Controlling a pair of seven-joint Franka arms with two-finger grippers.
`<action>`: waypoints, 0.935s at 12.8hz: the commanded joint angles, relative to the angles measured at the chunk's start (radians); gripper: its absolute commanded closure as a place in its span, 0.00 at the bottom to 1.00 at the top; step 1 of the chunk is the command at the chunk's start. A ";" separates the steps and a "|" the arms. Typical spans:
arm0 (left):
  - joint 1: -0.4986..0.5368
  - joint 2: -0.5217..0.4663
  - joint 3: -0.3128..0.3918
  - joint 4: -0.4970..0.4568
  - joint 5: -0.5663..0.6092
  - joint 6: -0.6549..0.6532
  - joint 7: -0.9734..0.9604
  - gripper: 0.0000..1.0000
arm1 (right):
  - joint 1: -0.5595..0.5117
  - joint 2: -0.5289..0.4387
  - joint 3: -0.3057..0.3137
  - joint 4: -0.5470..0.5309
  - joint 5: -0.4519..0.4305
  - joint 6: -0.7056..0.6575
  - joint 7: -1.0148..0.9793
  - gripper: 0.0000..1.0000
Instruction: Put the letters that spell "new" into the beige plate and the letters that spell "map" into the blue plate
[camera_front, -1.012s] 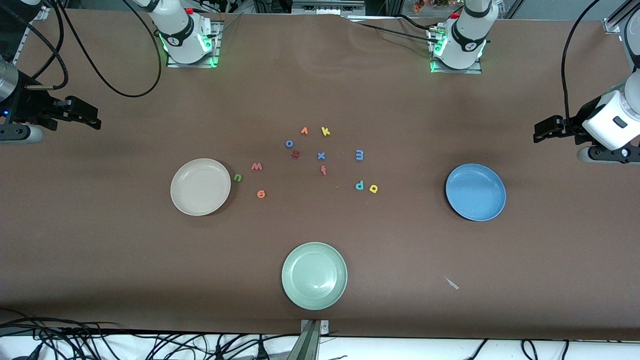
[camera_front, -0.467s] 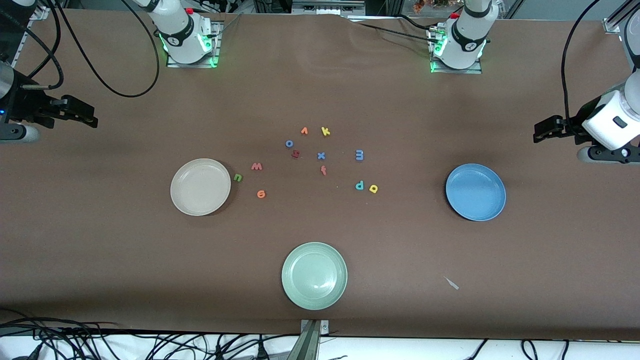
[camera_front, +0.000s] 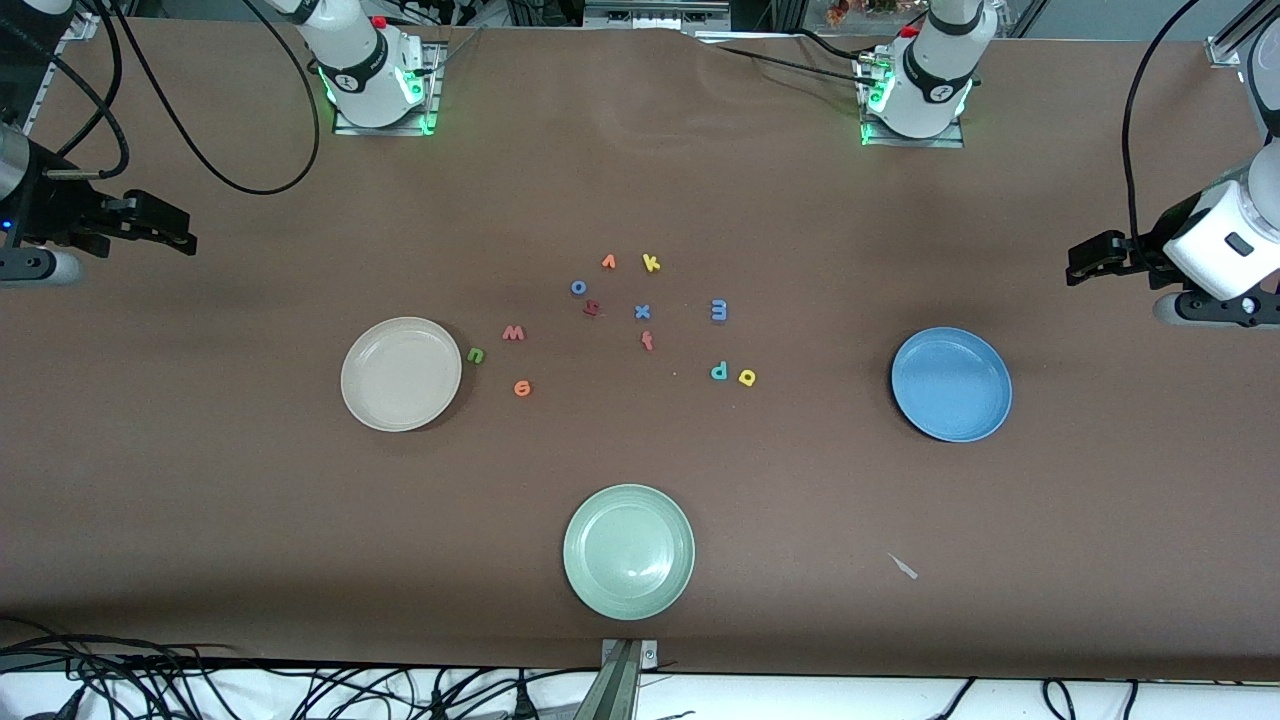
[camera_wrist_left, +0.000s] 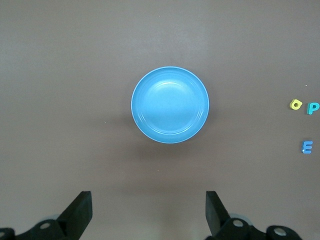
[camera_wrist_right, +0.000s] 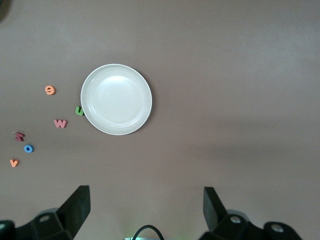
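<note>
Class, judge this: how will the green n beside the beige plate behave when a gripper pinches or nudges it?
The green n looks tiny and flat, so it is probably light and may slide when nudged. Lying flat, it seems unlikely to roll. It sits against the beige plate, so the rim may crowd the jaws.

glossy blue plate (camera_wrist_left: 170, 105), matt brown table (camera_front: 900, 220)

Bench (camera_front: 200, 480) plain brown. Plates: beige plate (camera_front: 401, 374), blue plate (camera_front: 951, 384), pale green plate (camera_front: 628, 551). Letter n (camera_front: 476, 355) green, apparently.

Brown table (camera_front: 250, 500) bears three plates (camera_front: 629, 551) and foam letters (camera_front: 642, 312).
</note>
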 joint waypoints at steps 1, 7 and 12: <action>-0.006 -0.005 0.007 0.001 -0.025 -0.013 0.013 0.00 | -0.006 0.000 -0.001 0.005 0.018 -0.009 -0.023 0.00; -0.006 -0.005 0.003 0.001 -0.025 -0.012 0.015 0.00 | -0.004 0.002 0.003 0.005 0.018 0.001 -0.023 0.00; -0.005 0.001 0.003 0.001 -0.025 -0.011 0.009 0.00 | -0.001 -0.007 0.011 0.015 0.012 -0.013 -0.027 0.00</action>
